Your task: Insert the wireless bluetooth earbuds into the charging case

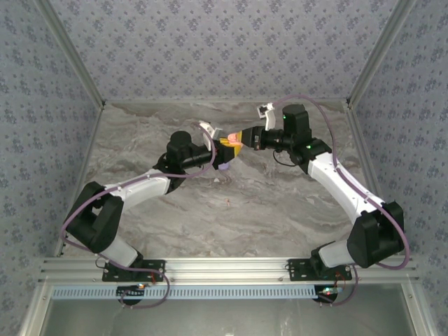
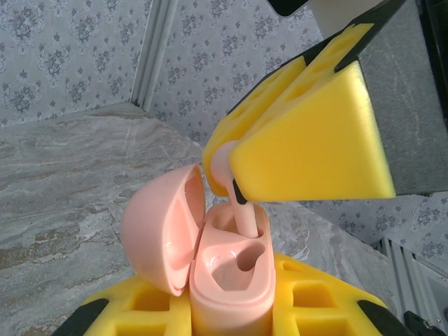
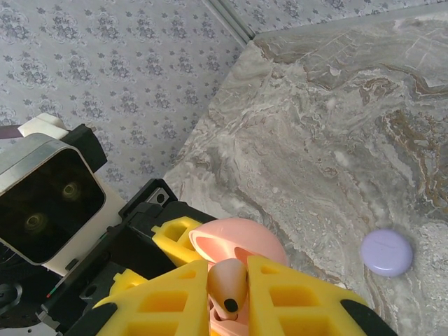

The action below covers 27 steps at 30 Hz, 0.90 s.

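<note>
**Stem at the mouth of the well: a skewed push could jam it**

The left gripper (image 2: 231, 311) pinches the base of the open pink charging case (image 2: 227, 273) between its yellow foam fingers. It holds the case in the air over the far middle of the table, lid (image 2: 162, 231) hinged open and the opening turned toward the right arm. The right gripper (image 3: 229, 281) is pressed onto the head of a pink earbud (image 2: 225, 171), whose stem reaches into one of the case's two wells; the other well is empty. I cannot tell how deep the stem sits.

The main risk, I judge, is misalignment. The earbud meets the case at a slant, so a straight push may wedge the stem against the well's rim or lever the case round in the soft foam grip. The small, smooth head could also roll or squirt out between the pads. Let go too early, the bud may tip out and drop to the marble table (image 3: 336, 126), where a lilac disc (image 3: 386, 252) lies just near of the two grippers.
</note>
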Tool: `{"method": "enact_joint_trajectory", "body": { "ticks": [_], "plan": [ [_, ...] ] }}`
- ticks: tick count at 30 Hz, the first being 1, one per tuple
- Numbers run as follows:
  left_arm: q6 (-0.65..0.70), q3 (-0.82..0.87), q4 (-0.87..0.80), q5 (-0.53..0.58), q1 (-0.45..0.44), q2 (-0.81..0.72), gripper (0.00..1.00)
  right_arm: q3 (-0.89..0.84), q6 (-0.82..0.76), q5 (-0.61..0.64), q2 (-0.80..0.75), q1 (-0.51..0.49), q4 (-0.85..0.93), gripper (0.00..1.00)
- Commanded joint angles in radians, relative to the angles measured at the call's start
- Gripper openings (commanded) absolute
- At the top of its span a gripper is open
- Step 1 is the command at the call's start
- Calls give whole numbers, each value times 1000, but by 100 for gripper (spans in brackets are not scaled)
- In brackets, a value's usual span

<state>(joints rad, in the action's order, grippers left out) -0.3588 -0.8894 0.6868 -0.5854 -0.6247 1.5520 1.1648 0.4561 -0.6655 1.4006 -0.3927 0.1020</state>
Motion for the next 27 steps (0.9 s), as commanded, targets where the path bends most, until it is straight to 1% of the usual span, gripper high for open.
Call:
{"method": "enact_joint_trajectory", "body": {
  "ticks": [1, 4, 7, 14, 18, 23, 27],
  "plan": [
    [-10, -34, 36, 3, -8, -36, 0, -3, -37, 5, -7, -9, 48, 20],
    [-9, -39, 33, 0, -8, -37, 0, 6, -62, 0, -7, -9, 83, 21],
    [-1, -41, 25, -7, -9, -41, 0, 16, -83, 3, -10, -9, 116, 24],
    [22, -40, -1, -19, -8, -53, 0, 19, -97, 17, -23, -9, 143, 36],
    [40, -39, -31, -13, -8, -62, 0, 59, -103, 35, -37, -8, 163, 46],
    [73, -37, -79, 5, -7, -74, 0, 74, -128, 85, -67, -9, 203, 51],
    [95, -42, -134, 29, -3, -83, 0, 74, -149, 168, -91, -5, 249, 52]
  ]
}}
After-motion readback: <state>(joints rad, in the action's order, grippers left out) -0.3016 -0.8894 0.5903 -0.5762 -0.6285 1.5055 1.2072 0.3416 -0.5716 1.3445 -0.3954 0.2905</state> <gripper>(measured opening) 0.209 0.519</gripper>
